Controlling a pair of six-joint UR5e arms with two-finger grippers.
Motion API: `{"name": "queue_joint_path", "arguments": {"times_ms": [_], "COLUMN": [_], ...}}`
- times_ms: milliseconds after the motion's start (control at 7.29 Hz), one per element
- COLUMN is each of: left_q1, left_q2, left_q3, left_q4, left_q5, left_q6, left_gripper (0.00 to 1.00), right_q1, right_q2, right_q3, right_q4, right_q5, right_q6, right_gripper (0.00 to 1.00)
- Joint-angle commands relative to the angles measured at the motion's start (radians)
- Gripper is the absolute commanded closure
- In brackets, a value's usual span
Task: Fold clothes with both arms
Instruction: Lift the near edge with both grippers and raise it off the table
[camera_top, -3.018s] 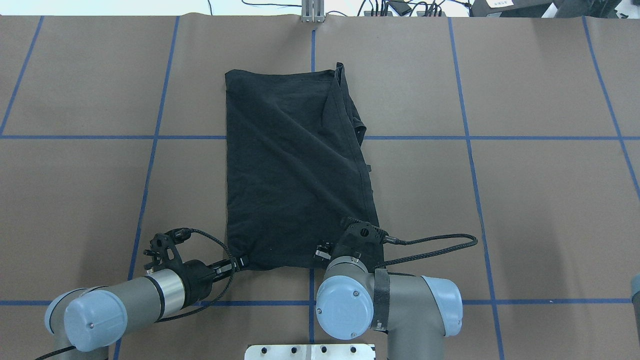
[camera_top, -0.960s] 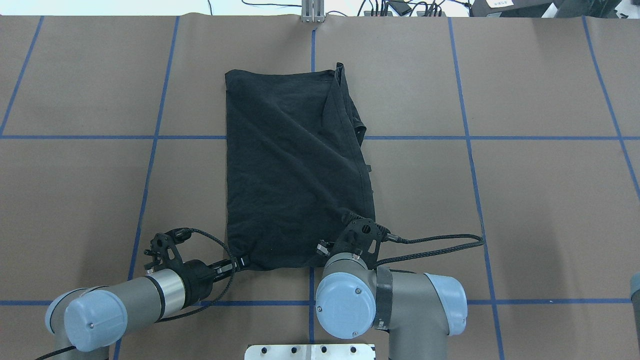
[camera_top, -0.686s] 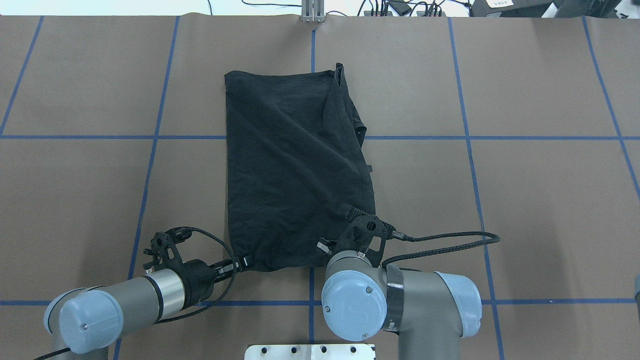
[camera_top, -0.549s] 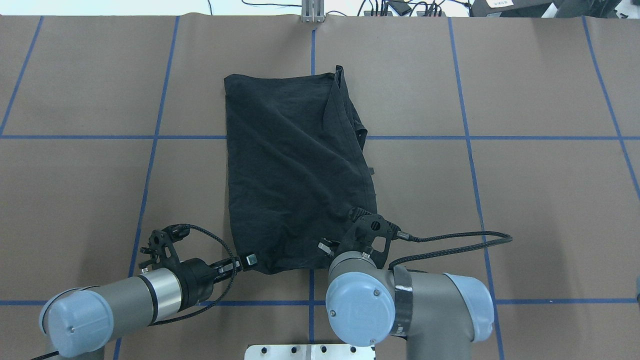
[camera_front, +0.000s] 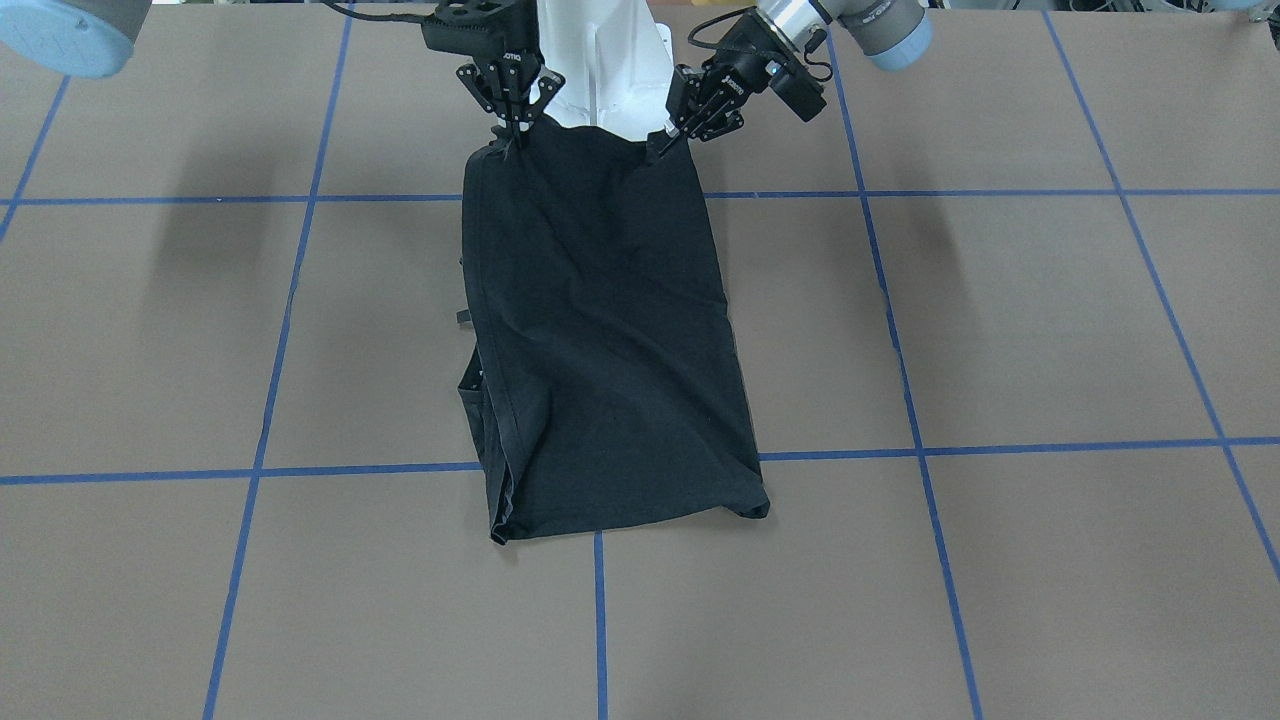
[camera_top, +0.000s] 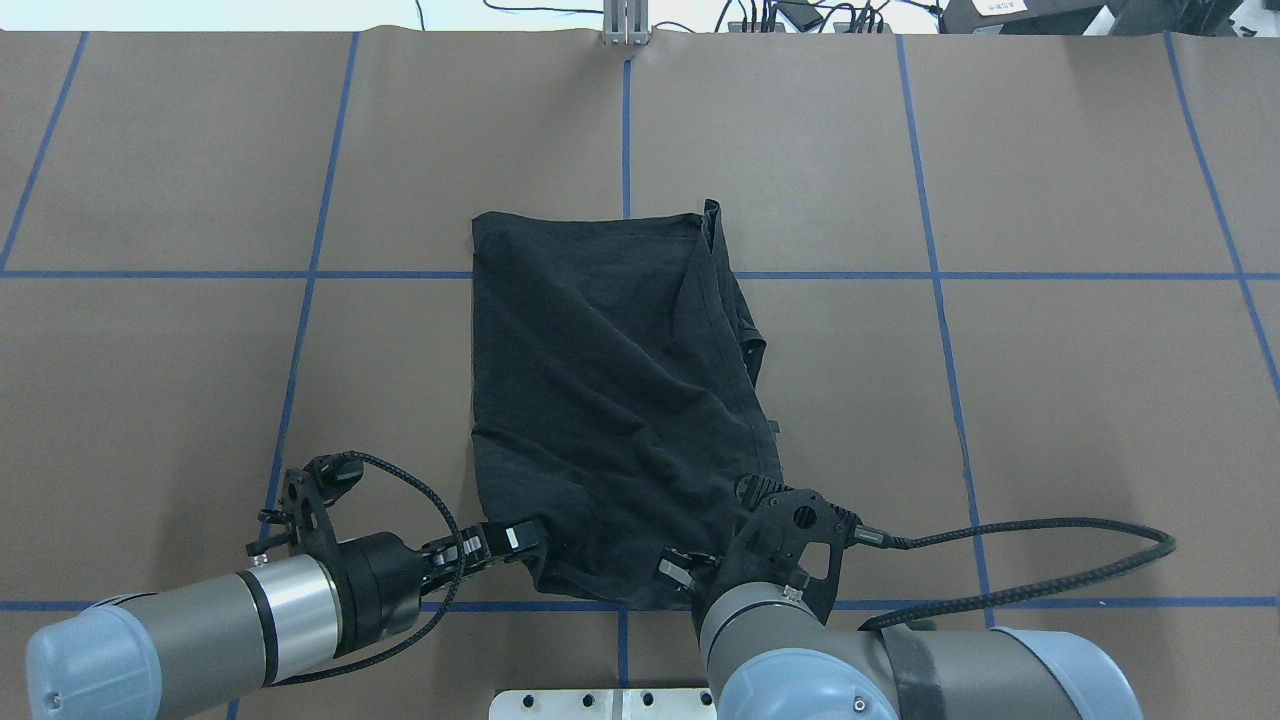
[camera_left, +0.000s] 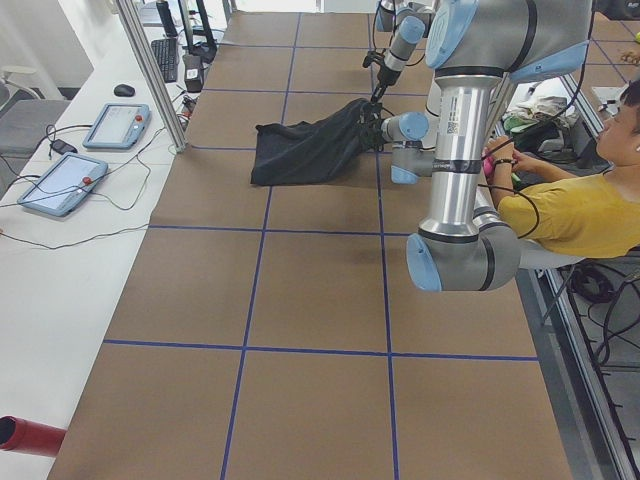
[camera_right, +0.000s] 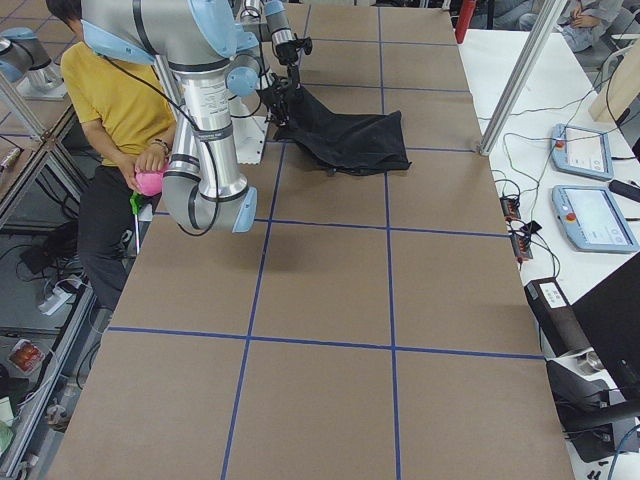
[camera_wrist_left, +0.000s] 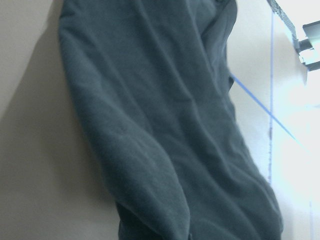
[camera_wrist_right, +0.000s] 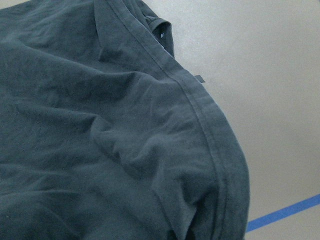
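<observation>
T-shirt (camera_top: 610, 400) has both near corners pinched in left and right jaws.

Brown blue-gridded table (camera_top: 1000, 400) bears black T-shirt (camera_top: 610, 400).

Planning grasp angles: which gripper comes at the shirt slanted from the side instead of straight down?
The left gripper: it reaches its T-shirt corner at a slant, while the right gripper points straight down.

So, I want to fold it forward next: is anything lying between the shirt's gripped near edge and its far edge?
Nothing visible does. The left pincer and right pincer hold the T-shirt by its near corners; its top shows only black cloth.
</observation>
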Motion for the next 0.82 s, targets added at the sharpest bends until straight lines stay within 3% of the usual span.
{"name": "queue_joint_path", "arguments": {"times_ms": [0, 274, 549, 686], "left_q1": [-0.029, -0.144, -0.216, -0.276], "left_q2": [-0.023, -0.109, -0.115, -0.115], "left_q3": [-0.008, -0.003, 0.000, 0.001], "left_q4": [0.062, 0.197, 0.207, 0.228], "left_q5": [-0.022, -0.052, -0.059, -0.130], "left_q6": [0.012, 0.057, 0.100, 0.115], "left_gripper": [1.00, 1.00, 1.00, 1.00], "right_q1": [0.069, 0.153, 0.227, 0.273], "right_q2": [0.010, 0.015, 0.021, 0.132], "right_q3": [0.009, 0.004, -0.028, -0.171], "right_q4": [-0.006, -0.001, 0.002, 0.061], "right_q5": [0.005, 0.008, 0.010, 0.013], "right_q6": [-0.013, -0.056, -0.096, -0.122], "right_gripper": [1.00, 1.00, 1.00, 1.00]}}
